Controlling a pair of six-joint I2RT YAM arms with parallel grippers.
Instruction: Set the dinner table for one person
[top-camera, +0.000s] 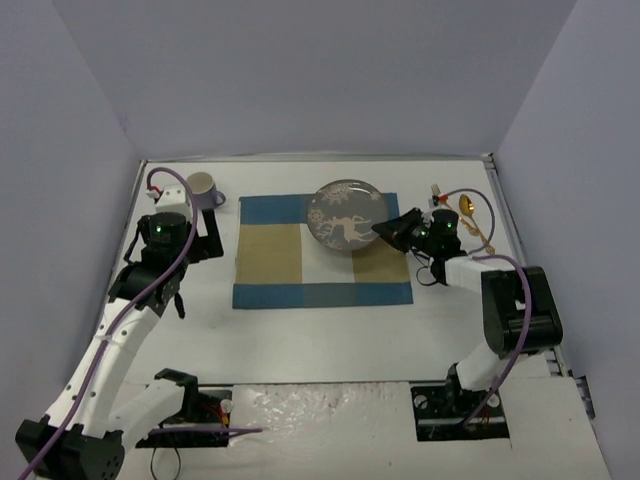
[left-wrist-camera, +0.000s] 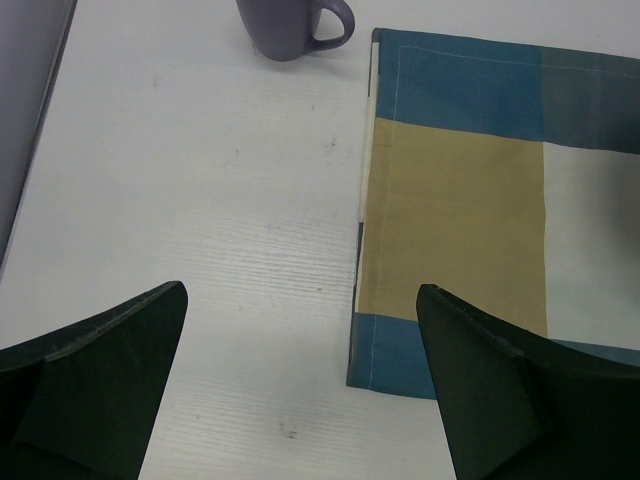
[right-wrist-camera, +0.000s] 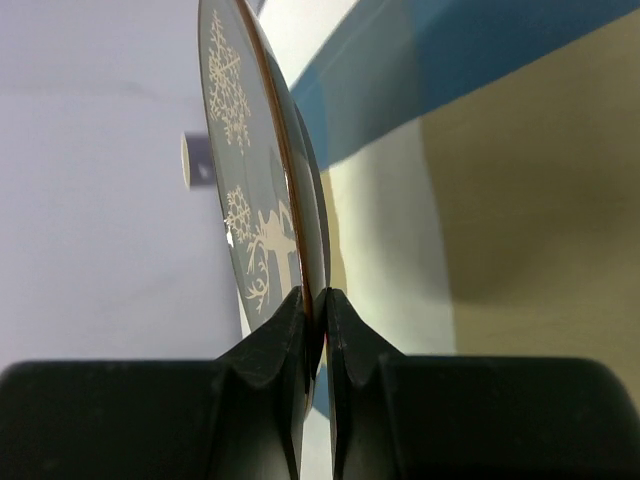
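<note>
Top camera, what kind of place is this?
Likely a robot test cell, not a home: lilac walls box in a white tabletop holding a checked placemat and purple mug; the right claw grips a plate.

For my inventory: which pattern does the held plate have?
The plate is grey with pale snowflakes and a deer; clearest in the top view.

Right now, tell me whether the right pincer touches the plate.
Touching. The right wrist view shows the right pincer shut on the plate, clamping both faces of its rim.
</note>
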